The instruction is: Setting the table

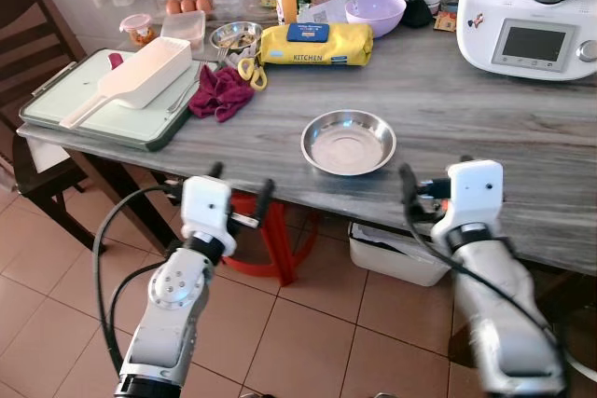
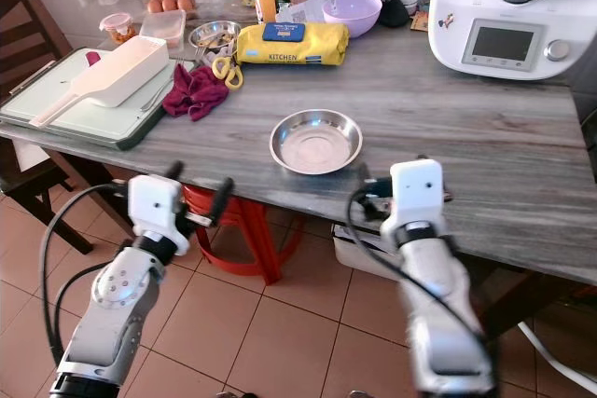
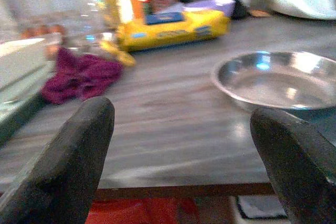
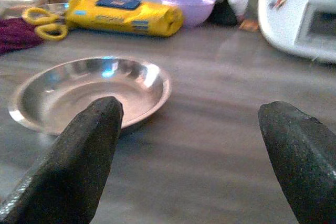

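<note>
A shallow steel bowl (image 1: 348, 142) sits empty on the grey wooden table (image 1: 466, 100), close to its near edge. My left gripper (image 1: 242, 182) hovers open just before the table's edge, to the left of the bowl and higher than it. In the left wrist view the bowl (image 3: 273, 80) lies beyond the gripper's fingers (image 3: 79, 150). My right gripper (image 1: 434, 179) is open at the table's edge, right of the bowl. The right wrist view has the bowl (image 4: 89, 90) close ahead, on one side. Neither gripper holds anything.
A green tray (image 1: 56, 104) with a white scoop (image 1: 140, 76) lies at the table's left end, beside a maroon cloth (image 1: 219, 92) and yellow scissors (image 1: 250, 70). Behind are a yellow package (image 1: 315, 44), a purple bowl (image 1: 375, 12) and a white cooking machine (image 1: 532, 16). A red stool (image 1: 275, 240) stands underneath.
</note>
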